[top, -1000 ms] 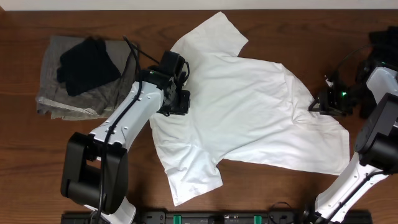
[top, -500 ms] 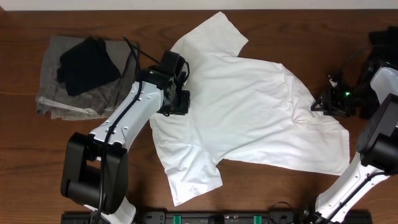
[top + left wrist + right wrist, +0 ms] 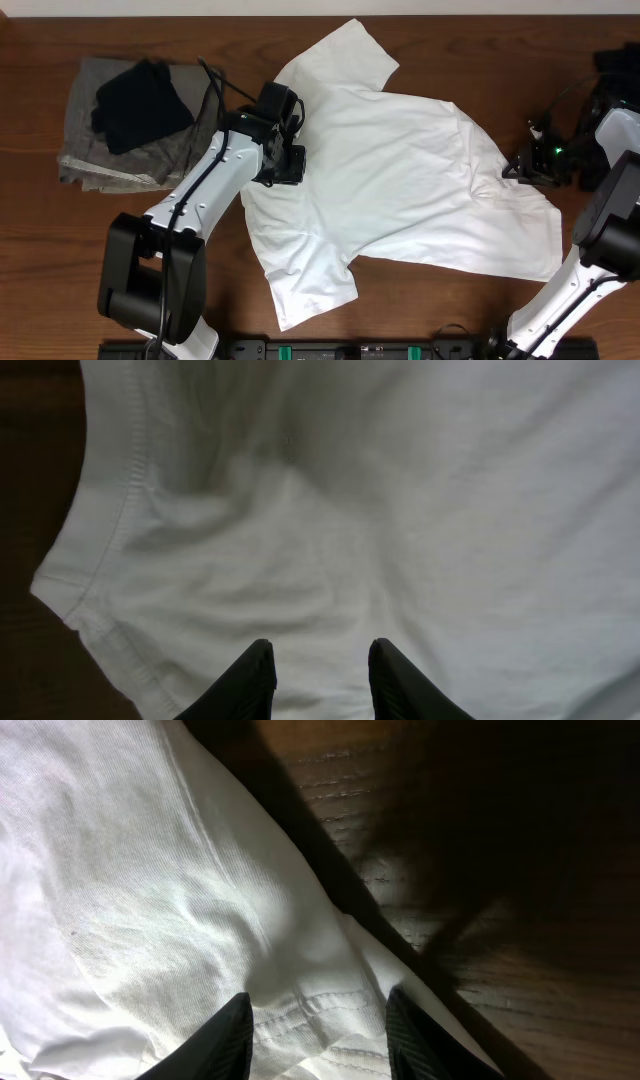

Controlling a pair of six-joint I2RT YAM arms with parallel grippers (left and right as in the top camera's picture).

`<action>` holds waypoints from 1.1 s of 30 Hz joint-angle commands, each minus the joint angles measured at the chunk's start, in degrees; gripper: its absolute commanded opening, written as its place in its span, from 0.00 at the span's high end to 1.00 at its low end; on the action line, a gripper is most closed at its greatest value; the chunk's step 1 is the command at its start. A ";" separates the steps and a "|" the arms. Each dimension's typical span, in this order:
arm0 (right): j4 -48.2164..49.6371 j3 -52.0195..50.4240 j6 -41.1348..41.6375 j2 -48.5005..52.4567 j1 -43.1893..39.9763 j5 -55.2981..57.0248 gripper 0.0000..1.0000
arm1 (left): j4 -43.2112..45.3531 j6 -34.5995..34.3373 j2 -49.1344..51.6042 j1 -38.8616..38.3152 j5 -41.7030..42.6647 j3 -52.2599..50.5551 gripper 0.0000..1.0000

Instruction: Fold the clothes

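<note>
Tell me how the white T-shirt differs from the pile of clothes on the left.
The white T-shirt is plain white; the pile of clothes is grey with a black piece on top. The T-shirt lies spread out, sleeves showing; the pile is folded and stacked. Both rest on the wooden table.

Right gripper (image 3: 318, 1020) — drawn slightly outward; now at the T-shirt (image 3: 400, 170) edge.

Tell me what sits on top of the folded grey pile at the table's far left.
A crumpled black garment lies on the grey pile. The part of the pile beneath it is covered.
</note>
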 commanded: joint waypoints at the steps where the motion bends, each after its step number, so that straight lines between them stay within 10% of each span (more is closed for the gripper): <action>1: 0.13 -0.44 0.68 -0.46 -0.31 -0.28 0.59 | -0.17 0.52 0.55 -0.02 -0.68 0.35 0.66; 13: 0.61 -0.50 0.66 -0.46 -0.04 -2.89 0.99 | -0.17 0.52 0.55 -0.02 -0.68 0.35 0.67; 22: -0.13 2.23 1.55 -0.46 -0.04 -3.39 0.99 | -0.17 0.52 0.55 -0.02 -0.68 0.35 0.67; 26: -0.79 2.14 1.51 -0.46 0.04 -0.90 0.74 | -0.17 0.52 0.55 -0.02 -0.68 0.35 0.67; 33: -0.92 1.95 1.51 -0.46 0.70 2.80 0.69 | -0.15 0.52 0.55 -0.02 -0.68 0.35 0.67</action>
